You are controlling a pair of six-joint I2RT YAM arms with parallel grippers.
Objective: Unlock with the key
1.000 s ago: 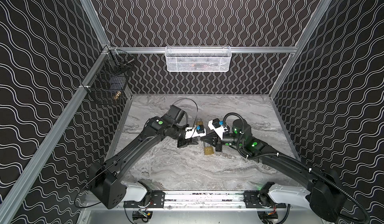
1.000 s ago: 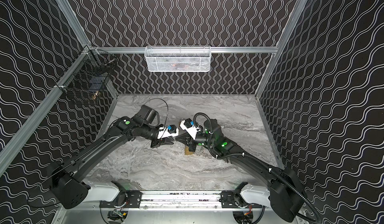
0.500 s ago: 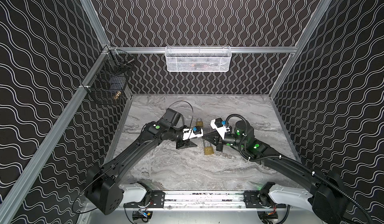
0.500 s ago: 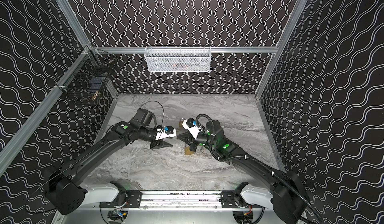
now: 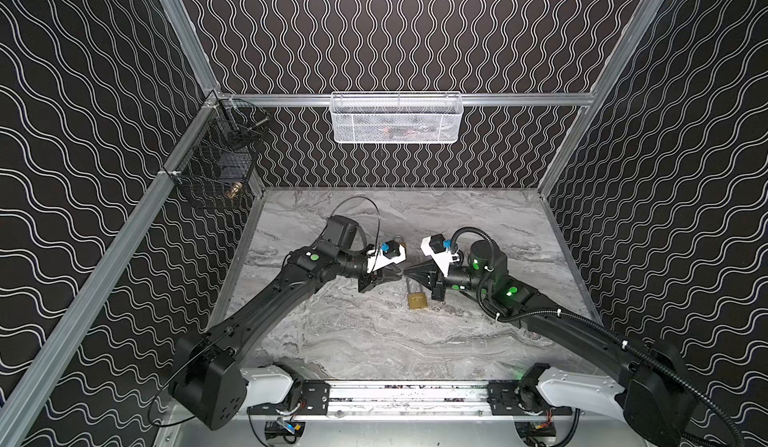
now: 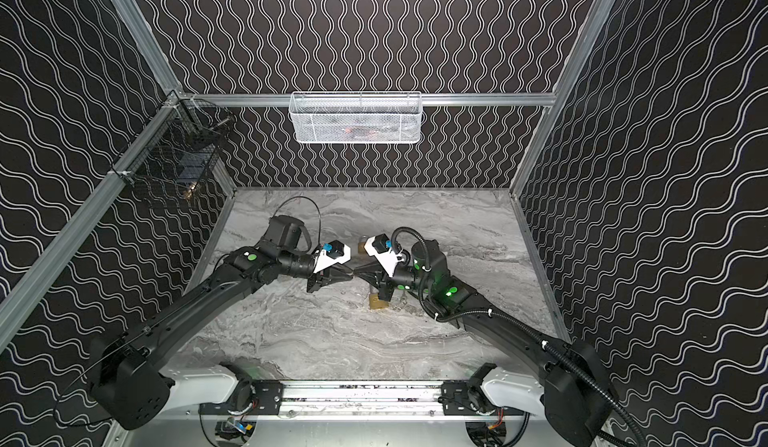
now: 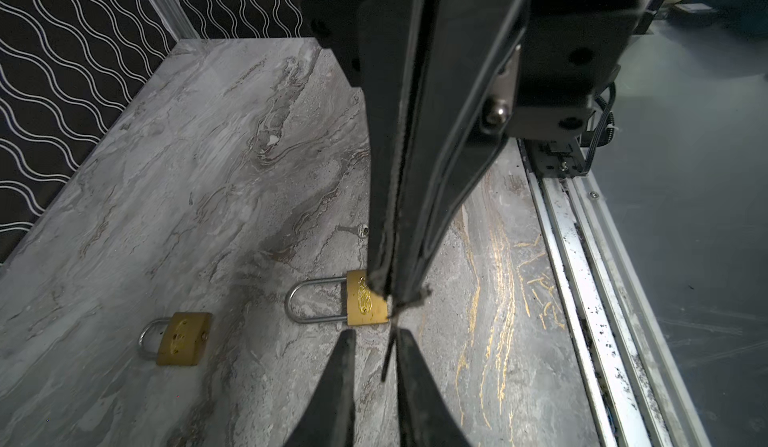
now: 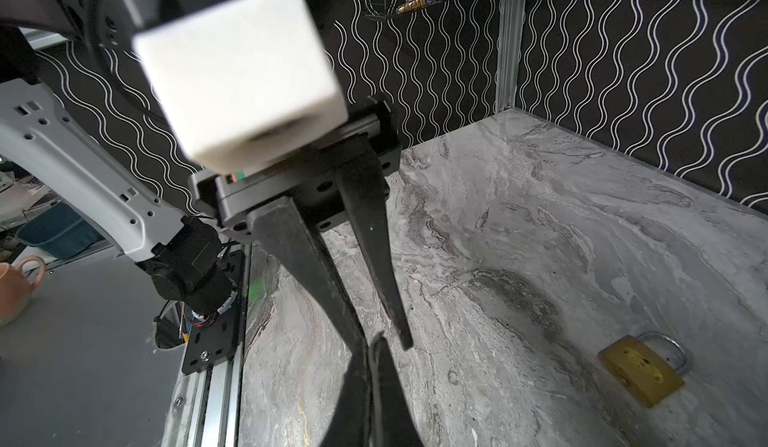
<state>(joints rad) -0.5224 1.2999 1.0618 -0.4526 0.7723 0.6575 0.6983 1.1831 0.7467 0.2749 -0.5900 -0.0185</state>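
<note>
On the near half of the marble table [image 5: 374, 353] nothing of the task is seen finished. The long-shackled padlock [image 5: 417, 300] is laid flat just on the near side of the two claws. Its shackle is seated in the brass body and no key is seen in it.

Above it, near the table's middle, the right gripper [image 5: 409, 273] and the left gripper [image 5: 392, 277] are brought tip to tip. The right gripper's jaws are pressed together on a thin dark strip, judged to be the key [image 7: 388, 355] seen edge-on, so it is held in the air and not at a lock. The left gripper's jaws are set narrowly apart on either side of that strip, and no grip on it is shown.

A hand-over or re-gripping is judged to be the step in hand. Insertion, turning and release of the shackle are all left.

Just beyond the left gripper a second padlock [image 5: 400, 241], brass and short-shackled, is laid, apparently closed. Which lock is meant cannot be told.
</note>
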